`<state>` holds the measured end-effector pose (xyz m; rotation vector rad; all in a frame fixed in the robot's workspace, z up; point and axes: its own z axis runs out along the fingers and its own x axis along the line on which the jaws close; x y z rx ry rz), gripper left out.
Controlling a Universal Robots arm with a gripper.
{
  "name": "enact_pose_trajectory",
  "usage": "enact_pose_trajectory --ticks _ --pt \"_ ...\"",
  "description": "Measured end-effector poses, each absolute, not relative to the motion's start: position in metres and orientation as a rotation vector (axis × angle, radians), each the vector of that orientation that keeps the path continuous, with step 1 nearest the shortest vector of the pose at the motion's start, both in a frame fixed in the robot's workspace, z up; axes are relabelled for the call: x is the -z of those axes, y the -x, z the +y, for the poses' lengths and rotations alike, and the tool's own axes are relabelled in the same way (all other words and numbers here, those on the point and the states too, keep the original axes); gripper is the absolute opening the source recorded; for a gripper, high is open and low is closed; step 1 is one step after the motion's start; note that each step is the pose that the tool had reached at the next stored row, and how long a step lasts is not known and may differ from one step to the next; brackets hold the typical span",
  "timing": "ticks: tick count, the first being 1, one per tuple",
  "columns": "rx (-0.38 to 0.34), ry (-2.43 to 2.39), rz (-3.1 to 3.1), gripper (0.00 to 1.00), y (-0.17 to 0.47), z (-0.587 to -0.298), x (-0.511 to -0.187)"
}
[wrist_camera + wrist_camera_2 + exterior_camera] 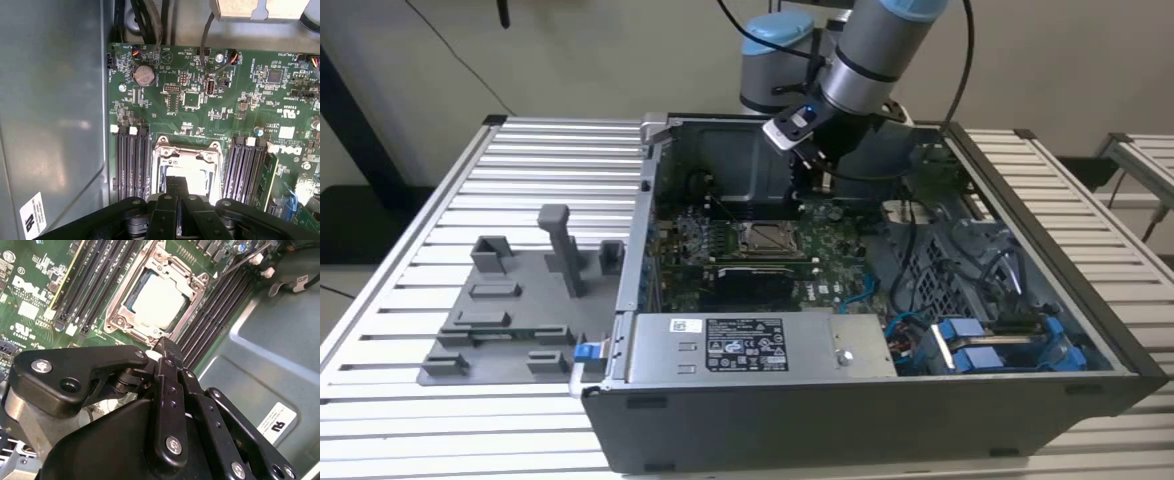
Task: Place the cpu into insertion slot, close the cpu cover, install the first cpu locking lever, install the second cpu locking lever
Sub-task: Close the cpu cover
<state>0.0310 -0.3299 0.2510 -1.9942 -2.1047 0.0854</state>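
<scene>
The cpu (159, 302), a pale silver square, lies flat in the motherboard socket. The cpu cover (125, 290), a silvery frame, lies down around it, and its window shows the chip. In the exterior view the socket (763, 238) sits mid-board, and my gripper (811, 185) hangs above and just behind it, inside the case. In both wrist views the black fingers are pressed together, holding nothing. Their tip (167, 347) hovers off one edge of the socket. The first wrist view shows the cover (187, 150) and cpu (192, 177) just past the gripper (177, 192). A thin metal lever rod (240, 262) sticks out by one socket corner.
The open grey computer case (854, 420) stands on a slatted metal table (520, 180). Black memory slots (215, 305) flank the socket on both sides. Cable bundles and blue connectors (987, 345) fill the case on the exterior view's right. A grey fixture plate (507, 310) lies on the exterior view's left.
</scene>
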Motion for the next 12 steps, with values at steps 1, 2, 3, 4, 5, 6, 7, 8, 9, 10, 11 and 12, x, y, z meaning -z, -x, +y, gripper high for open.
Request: enact_pose_trajectory --ticks 1,2,3,4,5,6,7,8,9,10,11,12 --pt "-0.084 1.995 -2.106 0.11 -0.029 -0.33 -0.252" --pt "-0.081 1.995 -2.107 0.11 -0.027 -0.329 -0.253" --pt "-0.079 1.997 -2.109 0.11 -0.026 -0.329 -0.254" --pt "-0.076 1.998 -2.111 0.11 -0.023 -0.329 -0.255" --pt "-0.073 2.0 -2.113 0.11 -0.022 -0.329 -0.256" --pt "-0.069 2.001 -2.115 0.11 -0.02 -0.328 -0.257" --pt "-0.066 2.003 -2.117 0.11 -0.018 -0.328 -0.258" --pt "-0.063 2.004 -2.119 0.11 -0.016 -0.328 -0.259" --pt "-0.06 2.006 -2.121 0.11 -0.013 -0.327 -0.26" --pt "-0.056 2.007 -2.123 0.11 -0.011 -0.327 -0.261" --pt "-0.053 2.009 -2.125 0.11 -0.009 -0.327 -0.262" --pt "-0.05 2.01 -2.127 0.11 -0.007 -0.327 -0.263"
